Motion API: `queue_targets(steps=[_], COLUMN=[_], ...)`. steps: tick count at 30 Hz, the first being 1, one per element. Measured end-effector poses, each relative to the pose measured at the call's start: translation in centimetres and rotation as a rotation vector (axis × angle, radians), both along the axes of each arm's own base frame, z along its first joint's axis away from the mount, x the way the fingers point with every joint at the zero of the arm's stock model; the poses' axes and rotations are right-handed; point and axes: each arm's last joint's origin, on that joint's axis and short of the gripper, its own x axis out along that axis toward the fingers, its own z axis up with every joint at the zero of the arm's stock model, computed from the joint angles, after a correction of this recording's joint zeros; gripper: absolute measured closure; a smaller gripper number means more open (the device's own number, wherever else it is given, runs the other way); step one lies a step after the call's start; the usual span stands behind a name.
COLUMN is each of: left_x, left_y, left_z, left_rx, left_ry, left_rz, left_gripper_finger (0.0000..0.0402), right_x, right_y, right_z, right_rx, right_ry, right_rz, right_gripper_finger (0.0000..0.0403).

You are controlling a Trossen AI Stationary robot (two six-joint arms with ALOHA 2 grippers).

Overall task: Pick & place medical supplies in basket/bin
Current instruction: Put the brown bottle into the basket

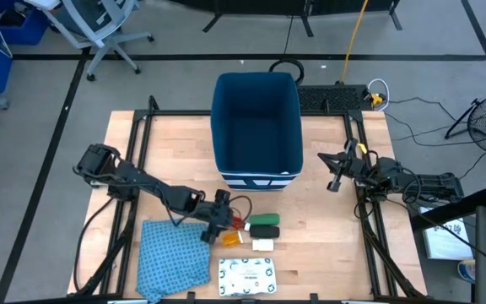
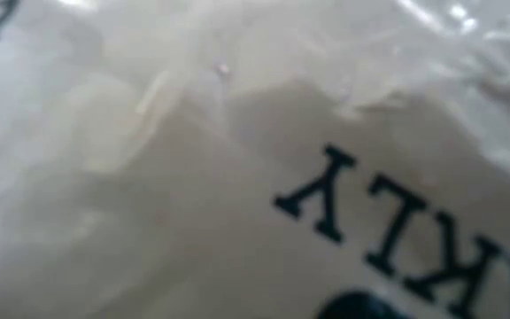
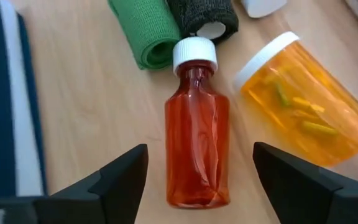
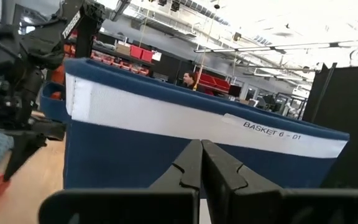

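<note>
The red-orange bottle (image 3: pixel 197 149) with a white cap lies on its side on the wooden table. My left gripper (image 3: pixel 201 180) is open, slanting down over it, one finger on each side of the bottle's lower half with a gap to both. In the high view this gripper (image 1: pixel 229 223) is in front of the dark blue bin (image 1: pixel 256 127). Beside the bottle lie a green roll (image 3: pixel 148 31), a black roll (image 3: pixel 204 18) and an orange vial (image 3: pixel 303 99) with a white cap. A small white box (image 1: pixel 262 245) and a white pouch (image 1: pixel 247 274) lie nearer the front edge. My right gripper (image 4: pixel 201 162) is shut, raised at the table's right, facing the bin.
A blue patterned cloth (image 1: pixel 171 257) lies at the front left, next to my left arm. The bin's striped wall (image 3: pixel 5 93) stands close beside my left gripper. The low view is filled by a white printed plastic surface (image 2: pixel 237 177) right at the lens.
</note>
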Motion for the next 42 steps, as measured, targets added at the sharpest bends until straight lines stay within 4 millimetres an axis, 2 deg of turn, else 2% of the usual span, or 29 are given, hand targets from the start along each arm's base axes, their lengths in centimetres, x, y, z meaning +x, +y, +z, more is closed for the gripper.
queue_targets(steps=[11,18,26,35,39,42], left_x=[-0.3,0.6,1.0,0.6,0.1,-0.4], left_y=[0.4,0.3,0.5,0.6,0.7,0.8], left_z=[-1.1,-2.8,-3.0,-0.2,1.7,3.2], left_rx=[-0.016,-0.042,-0.041,-0.036,-0.034,-0.035], left_ry=[0.010,0.007,-0.021,-0.102,-0.155,-0.186], left_rz=[0.013,0.001,-0.007,-0.024,-0.043,-0.057], left_gripper_finger=[0.0149,0.0158,0.0170,0.0269,0.0273,0.0254], right_x=[0.0,0.0,0.2,0.2,0.2,0.2], right_y=[0.0,0.0,0.0,0.0,0.0,0.0], right_z=[-0.1,-0.1,-0.3,-0.2,-0.3,-0.3], right_rx=[0.033,0.034,0.033,0.032,0.032,0.032], right_ry=[0.000,0.003,0.021,0.018,0.020,0.020], right_rz=[0.007,0.007,0.006,0.005,0.006,0.006], right_gripper_finger=[0.0403,0.0403,0.0403,0.0403,0.0403,0.0403])
